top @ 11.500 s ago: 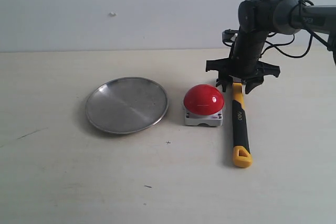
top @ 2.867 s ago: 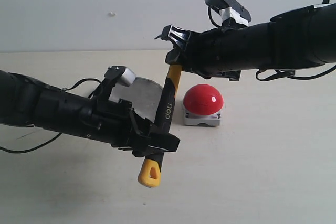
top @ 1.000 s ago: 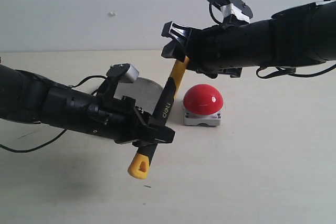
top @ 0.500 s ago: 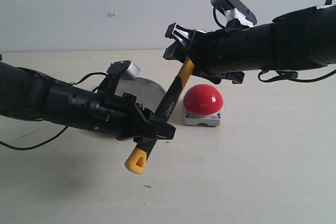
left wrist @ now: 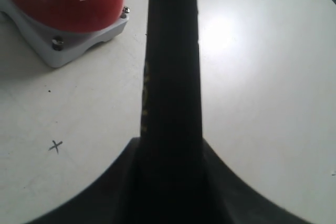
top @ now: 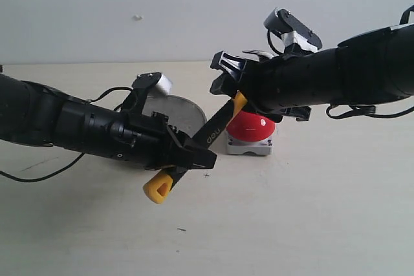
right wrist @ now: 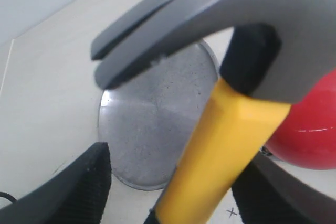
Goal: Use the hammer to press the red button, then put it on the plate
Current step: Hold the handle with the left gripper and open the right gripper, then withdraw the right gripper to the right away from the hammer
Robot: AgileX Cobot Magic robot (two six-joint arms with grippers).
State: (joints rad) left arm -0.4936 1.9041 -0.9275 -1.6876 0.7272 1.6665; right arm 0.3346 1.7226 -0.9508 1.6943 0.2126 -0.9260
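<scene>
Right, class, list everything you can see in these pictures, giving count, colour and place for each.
hammer: one, black and yellow handle, grey head, tilted in the air between the two grippers
button: one, red dome on a grey base, on the table, partly behind the right arm
plate: one, silver, on the table behind the left arm
table: one, pale cream, under everything
wall: one, pale grey, behind the table
left gripper: black, shut on the hammer's handle near its yellow end
right gripper: black, at the hammer's head, grip unclear
</scene>
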